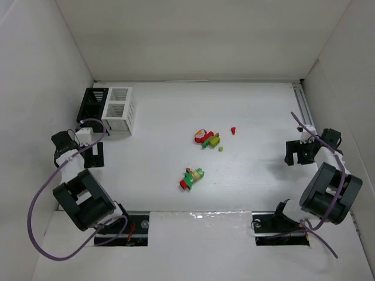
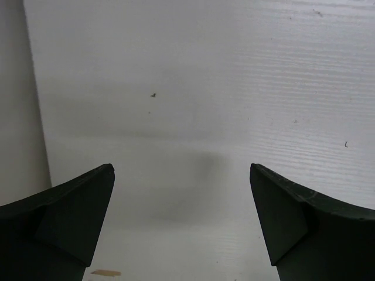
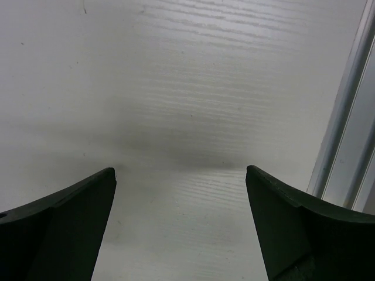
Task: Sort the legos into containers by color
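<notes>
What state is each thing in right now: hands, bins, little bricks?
left hand: open, holding nothing.
right hand: open, holding nothing.
black bin: upright, inside too dark to tell.
white bin: upright, looks empty.
far brick cluster: lying loose, unsorted.
near brick cluster: lying loose, unsorted.
lone red brick: lying apart, unsorted.

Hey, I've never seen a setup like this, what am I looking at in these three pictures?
Two robot arms are bolted at the near edge of the table. One picture looks down from above; the other two come from cameras on the wrists, showing each arm's own dark fingers. The left end effector and right end effector are open, holding nothing. Small legos, red, green and orange, lie mid-table. A black bin and a white bin stand joined at the far left.
</notes>
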`<state>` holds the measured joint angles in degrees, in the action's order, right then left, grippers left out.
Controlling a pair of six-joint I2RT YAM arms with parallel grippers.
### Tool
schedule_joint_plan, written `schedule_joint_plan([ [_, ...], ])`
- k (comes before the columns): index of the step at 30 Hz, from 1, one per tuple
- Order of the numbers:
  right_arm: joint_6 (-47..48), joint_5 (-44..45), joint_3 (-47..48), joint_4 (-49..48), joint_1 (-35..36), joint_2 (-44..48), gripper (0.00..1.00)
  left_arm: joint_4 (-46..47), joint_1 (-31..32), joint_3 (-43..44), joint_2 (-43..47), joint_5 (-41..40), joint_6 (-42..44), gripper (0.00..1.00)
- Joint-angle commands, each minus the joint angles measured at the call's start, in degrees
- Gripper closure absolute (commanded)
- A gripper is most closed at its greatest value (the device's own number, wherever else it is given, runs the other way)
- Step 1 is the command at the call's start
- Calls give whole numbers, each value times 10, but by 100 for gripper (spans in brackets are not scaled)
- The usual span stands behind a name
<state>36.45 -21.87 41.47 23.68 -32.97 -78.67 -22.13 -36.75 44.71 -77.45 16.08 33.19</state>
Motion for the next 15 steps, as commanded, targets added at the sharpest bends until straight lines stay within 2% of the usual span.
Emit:
schedule_joint_plan([
  [1, -21, -42, 48, 6, -3, 24, 4, -5, -5, 49, 67, 5, -8, 0],
  [6, -52, -89, 94, 34, -3, 35, 4, -80, -5, 151, 130, 104, -3, 0],
  [10, -93, -125, 120, 34, 18, 41, 4, -101, 19, 245, 112, 134, -70, 0],
  [12, -110, -125, 133, 34, 57, 48, 4, -101, 34, 296, 103, 135, -106, 0],
  [15, -151, -125, 138, 1, 127, 69, 3, -87, 98, 351, 83, 103, -180, 0],
])
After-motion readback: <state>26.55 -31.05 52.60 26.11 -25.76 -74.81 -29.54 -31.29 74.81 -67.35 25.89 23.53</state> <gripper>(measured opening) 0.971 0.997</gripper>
